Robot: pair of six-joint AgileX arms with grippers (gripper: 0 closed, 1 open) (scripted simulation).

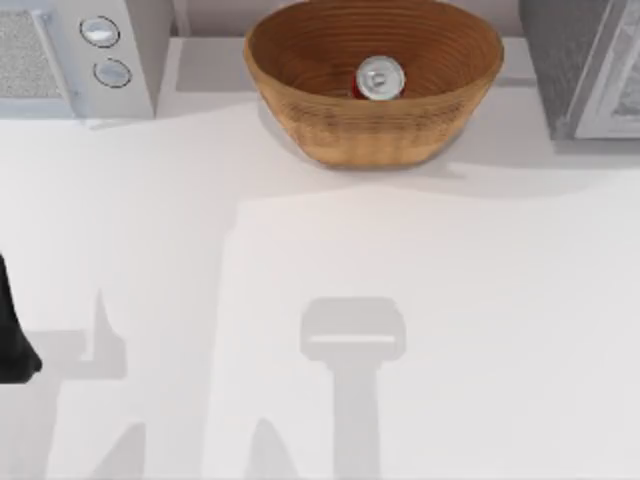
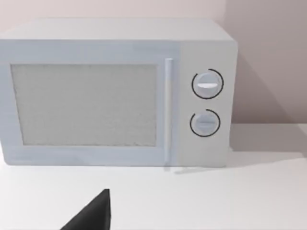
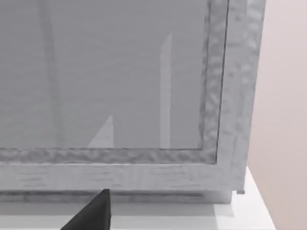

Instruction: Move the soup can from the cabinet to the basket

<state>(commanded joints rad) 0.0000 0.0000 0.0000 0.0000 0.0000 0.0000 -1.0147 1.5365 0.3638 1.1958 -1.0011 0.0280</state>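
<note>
We're looking down on the white table [image 1: 420, 330], and it's all happening along the far edge. The cabinet [image 1: 575, 60] is sitting at the far right, its pale framed door [image 3: 120, 76] facing our right wrist camera close up. The microwave [image 1: 70, 55] is squatting at the far left, two knobs showing, and it's playing no part in this job.

Between them the basket [image 1: 300, 60] is sitting against the far wall, wide-mouthed and deep, which is why it's catching a drop so easily. And there it is: the can [image 1: 379, 78] is standing upright inside the basket, silver lid up, a sliver of red side showing. We're judging the delivery as done, with the can well apart from the cabinet.

Our left arm [image 1: 14, 330] is parking at the near left edge, facing the microwave. For both grippers we're seeing just a dark fingertip [image 2: 93, 213] in each wrist view, so we cannot tell how open either one is, though neither is visibly holding anything.
</note>
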